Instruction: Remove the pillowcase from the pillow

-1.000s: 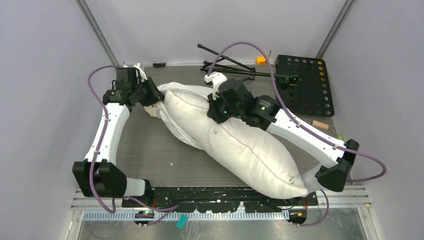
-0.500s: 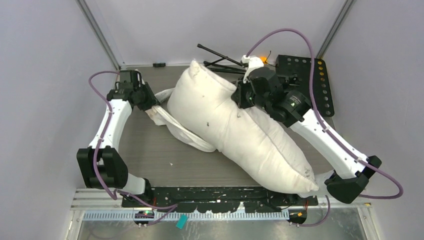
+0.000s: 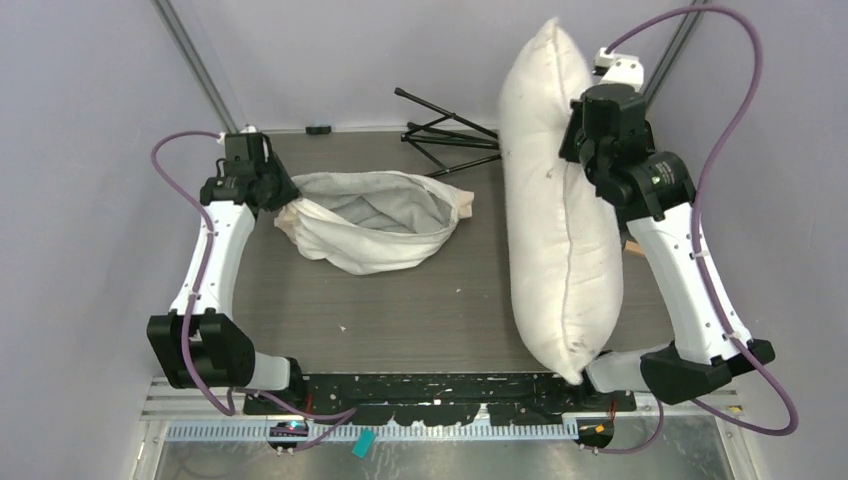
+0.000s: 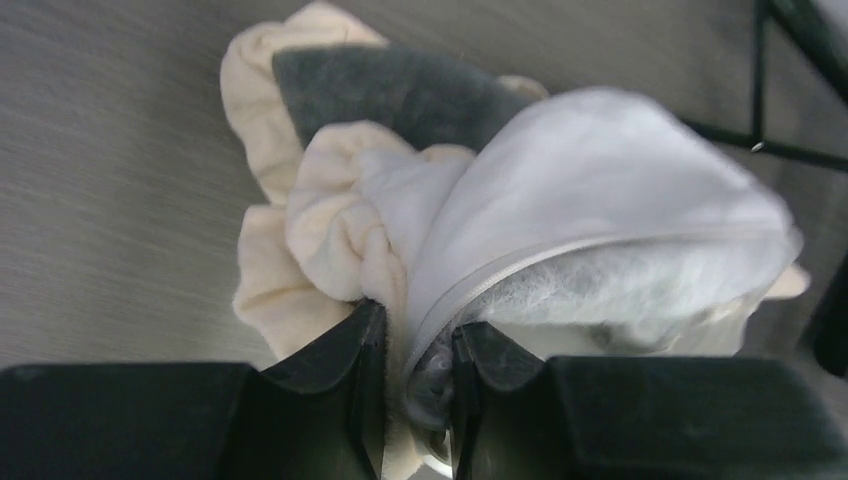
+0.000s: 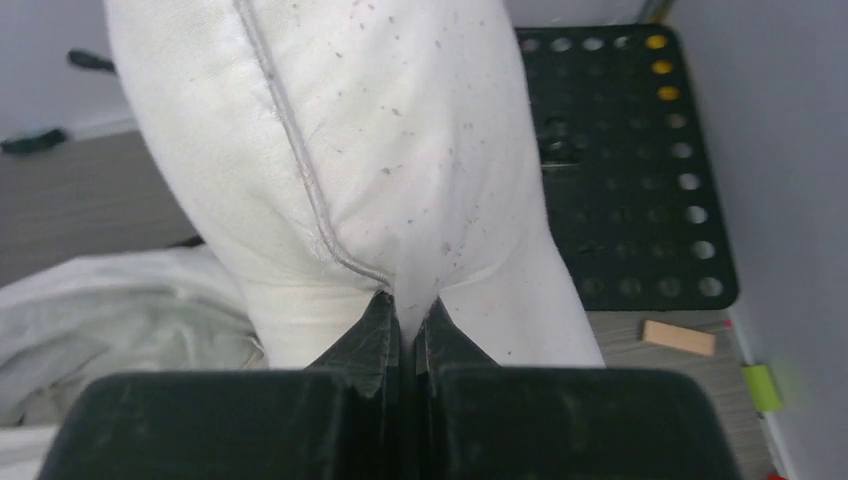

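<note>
The pillowcase (image 3: 370,232) hangs empty and crumpled from my left gripper at the back left, cream-white with its mouth open. In the left wrist view it (image 4: 560,220) shows a cream frill and a dark grey patch. My left gripper (image 3: 283,196) is shut on its left end, at the frill and zip edge (image 4: 410,340). The pillow (image 3: 560,220) is off-white and plump, fully out of the pillowcase, hanging upright at the right with its lower corner near the table's front edge. My right gripper (image 3: 577,140) is shut on the pillow (image 5: 400,140), pinching a fold of its fabric (image 5: 403,312) high above the table.
A black folded tripod (image 3: 445,130) lies at the back of the table. A black perforated plate (image 5: 620,160) and a small wooden block (image 5: 678,338) sit at the back right, behind the pillow. Grey walls stand close on both sides.
My right gripper has lifted and pulled the pillow up and to the right, wholly out of the pillowcase. The pillowcase now hangs empty from my left gripper. My left gripper has held its place.
</note>
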{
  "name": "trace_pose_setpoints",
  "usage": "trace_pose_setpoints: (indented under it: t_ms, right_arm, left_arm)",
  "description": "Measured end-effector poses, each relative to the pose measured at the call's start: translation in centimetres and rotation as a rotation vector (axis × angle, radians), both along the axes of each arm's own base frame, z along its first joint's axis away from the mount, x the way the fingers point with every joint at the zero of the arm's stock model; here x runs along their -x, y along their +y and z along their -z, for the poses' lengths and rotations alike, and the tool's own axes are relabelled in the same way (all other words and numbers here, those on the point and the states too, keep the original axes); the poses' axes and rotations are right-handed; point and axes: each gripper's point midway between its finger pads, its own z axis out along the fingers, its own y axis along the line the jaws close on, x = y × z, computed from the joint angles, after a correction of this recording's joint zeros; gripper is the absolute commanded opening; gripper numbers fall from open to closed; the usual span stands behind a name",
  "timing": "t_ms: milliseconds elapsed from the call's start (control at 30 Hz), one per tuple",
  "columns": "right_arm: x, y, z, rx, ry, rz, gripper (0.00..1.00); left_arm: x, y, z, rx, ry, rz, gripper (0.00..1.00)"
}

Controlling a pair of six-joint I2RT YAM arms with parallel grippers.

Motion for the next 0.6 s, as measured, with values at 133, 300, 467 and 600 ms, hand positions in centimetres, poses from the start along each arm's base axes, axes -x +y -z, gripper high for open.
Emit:
trace_pose_setpoints:
  t_ms: [133, 300, 467, 600]
  right_arm:
    - [-1.2, -3.7, -2.6, 0.077, -0.039, 0.14, 0.0]
    - [-3.7, -4.6, -3.4, 0.156, -0.05, 0.199, 0.1]
    - [-9.0, -0.4, -1.1, 0.106, 0.006, 0.079, 0.9]
    - [-11.8, 4.3, 0.6, 0.01, 0.043, -0.08, 0.91]
  left_arm:
    - [-2.0, 0.6, -5.0, -0.024, -0.095, -0.019, 0.23]
    - [-5.5, 2.0, -13.3, -0.056, -0.293, -0.075, 0.11]
    - [-9.4, 2.7, -19.0, -0.05, -0.439, -0.11, 0.95]
    - [-11.9, 1.8, -19.7, 0.01, -0.484, -0.081, 1.0]
